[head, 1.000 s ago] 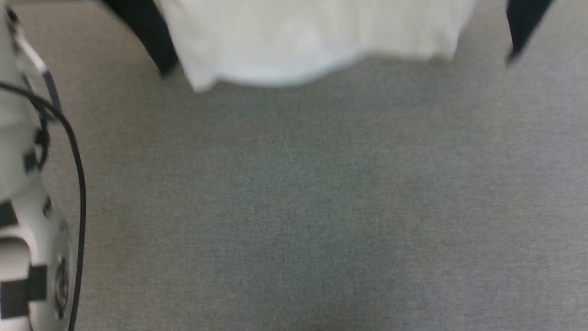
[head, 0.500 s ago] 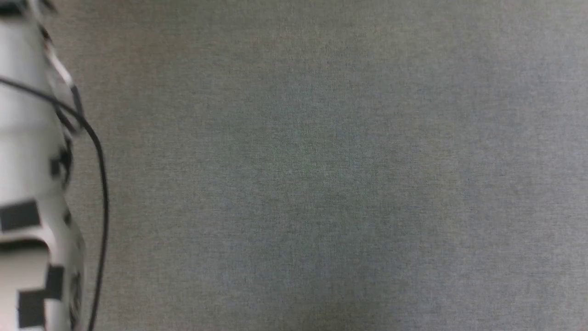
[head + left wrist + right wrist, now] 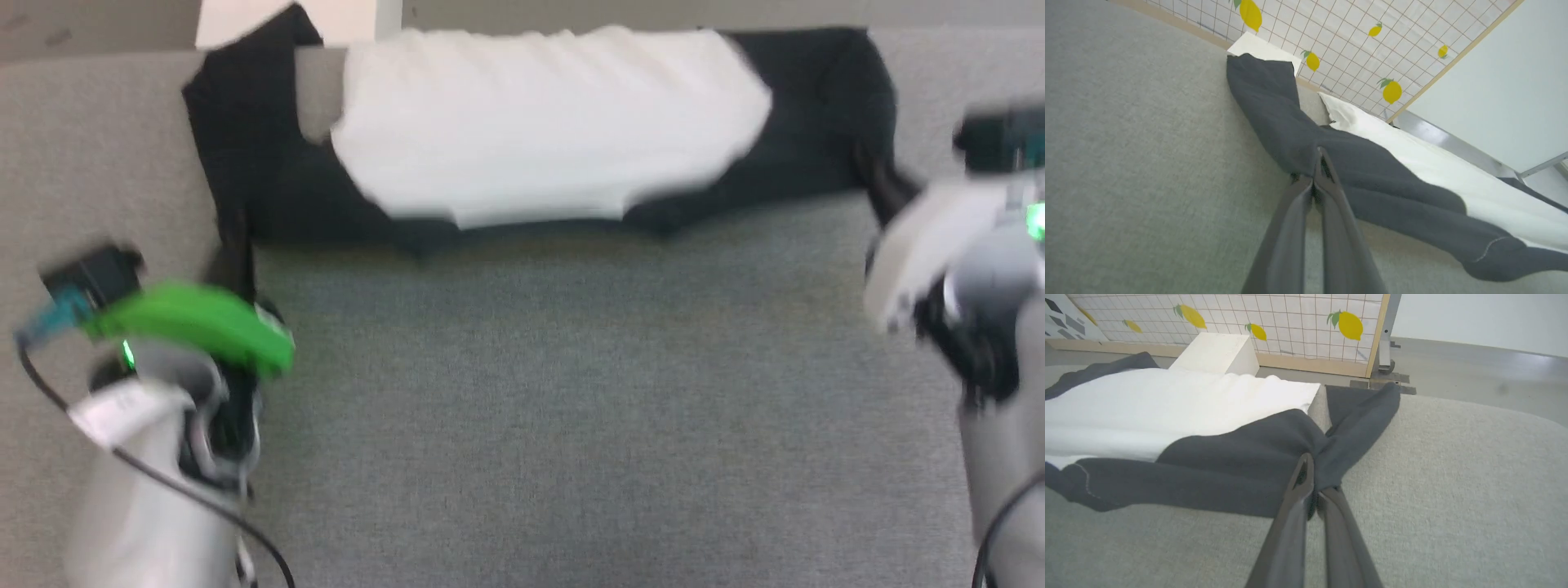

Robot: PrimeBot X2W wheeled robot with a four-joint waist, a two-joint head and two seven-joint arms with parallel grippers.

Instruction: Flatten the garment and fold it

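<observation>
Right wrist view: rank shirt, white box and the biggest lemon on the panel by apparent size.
1. Shirt, by far the largest.
2. White box.
3. Lemon, smallest.
The box and lemon sit farther from the camera than the shirt, so this ranks apparent size only.

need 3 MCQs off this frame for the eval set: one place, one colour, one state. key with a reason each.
1. Where does the white box stand relative to the garment?
A) on its white body
B) beyond its far edge, before the lemon-print panel
C) near the robot, between the grippers

2. What colour are the sleeves?
A) black
B) red
C) yellow

3. How do the left gripper and right gripper stand?
A) both open
B) left shut, right open
C) each shut on a sleeve

Key:
1 B: the right wrist view shows it past the white body, in front of the panel.
2 A: both show dark beside the white body.
3 C: each wrist view shows fingers pinched on sleeve fabric.
</observation>
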